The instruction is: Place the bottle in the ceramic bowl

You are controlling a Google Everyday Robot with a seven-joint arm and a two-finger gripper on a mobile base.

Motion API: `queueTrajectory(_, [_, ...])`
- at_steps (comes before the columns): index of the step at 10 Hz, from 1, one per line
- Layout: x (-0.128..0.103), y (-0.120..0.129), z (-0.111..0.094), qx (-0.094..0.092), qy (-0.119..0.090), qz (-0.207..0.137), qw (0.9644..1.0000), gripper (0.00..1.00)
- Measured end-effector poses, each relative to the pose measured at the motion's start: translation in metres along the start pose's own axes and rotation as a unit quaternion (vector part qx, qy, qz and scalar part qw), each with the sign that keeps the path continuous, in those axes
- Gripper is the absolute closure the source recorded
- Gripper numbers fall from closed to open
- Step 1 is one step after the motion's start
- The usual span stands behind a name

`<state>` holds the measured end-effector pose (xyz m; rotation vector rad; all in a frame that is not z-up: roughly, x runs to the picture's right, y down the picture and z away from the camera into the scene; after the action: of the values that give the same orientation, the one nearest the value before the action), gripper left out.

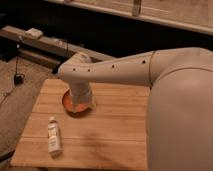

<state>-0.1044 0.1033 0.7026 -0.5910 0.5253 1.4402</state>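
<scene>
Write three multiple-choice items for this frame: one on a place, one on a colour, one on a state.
1. Where is the bottle?
A) inside the ceramic bowl
B) on the wooden table, nearer the camera than the bowl
C) on the floor

2. What colour is the bowl's inside?
A) orange
B) blue
C) white

3. How does the bottle rest?
A) standing upright
B) lifted off the table
C) lying on its side

Answers:
1 B: the bottle sits by the table's near left corner, apart from the bowl.
2 A: orange glaze shows beside the gripper, which hangs over the bowl and hides part of it.
3 C: its long white body lies flat on the wood, with nothing holding it.
</scene>
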Motion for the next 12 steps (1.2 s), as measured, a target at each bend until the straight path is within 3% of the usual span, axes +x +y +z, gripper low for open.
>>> queueTrajectory(10, [0.0,0.0,0.002,0.0,0.001,-0.002,1.0,0.35])
queueTrajectory(12, [0.005,0.022,0.003,-0.007,-0.003,-0.031,0.9995,0.35])
